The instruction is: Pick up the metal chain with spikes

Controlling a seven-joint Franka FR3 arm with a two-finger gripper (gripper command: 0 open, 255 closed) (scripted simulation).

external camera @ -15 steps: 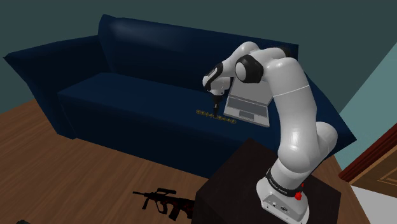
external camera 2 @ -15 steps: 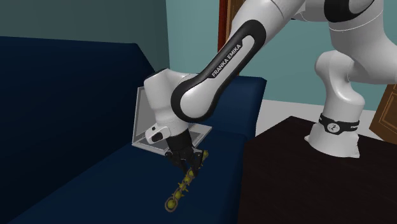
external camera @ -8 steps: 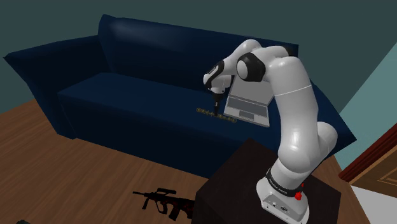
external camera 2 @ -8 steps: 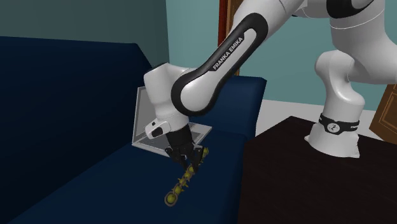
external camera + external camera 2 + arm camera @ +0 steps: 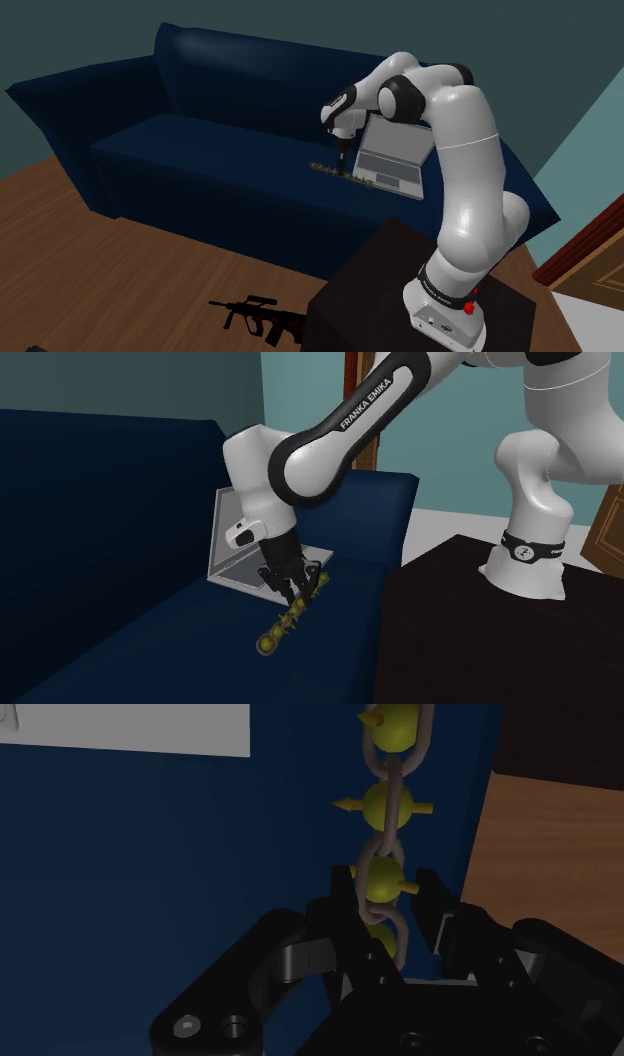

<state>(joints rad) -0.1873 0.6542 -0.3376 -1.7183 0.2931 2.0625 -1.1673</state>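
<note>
Dark blue sofa (image 5: 200, 150) carrying an open grey laptop (image 5: 392, 160) on its seat, with bare cushion stretching toward the shoulder view's left. The black gripper (image 5: 388, 889), just beside the laptop and near the seat's front edge, pinches the middle of the spiked, yellow-balled chain (image 5: 388, 804) between its fingers. The other links trail away over the cushion.

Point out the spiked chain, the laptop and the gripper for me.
spiked chain (image 5: 390, 804), wrist view, on a yellow spiked ball beyond the fingers.
laptop (image 5: 390, 172), shoulder view, on its keyboard deck.
gripper (image 5: 388, 884), wrist view, midway between its fingertips, which clasp the chain.
</note>
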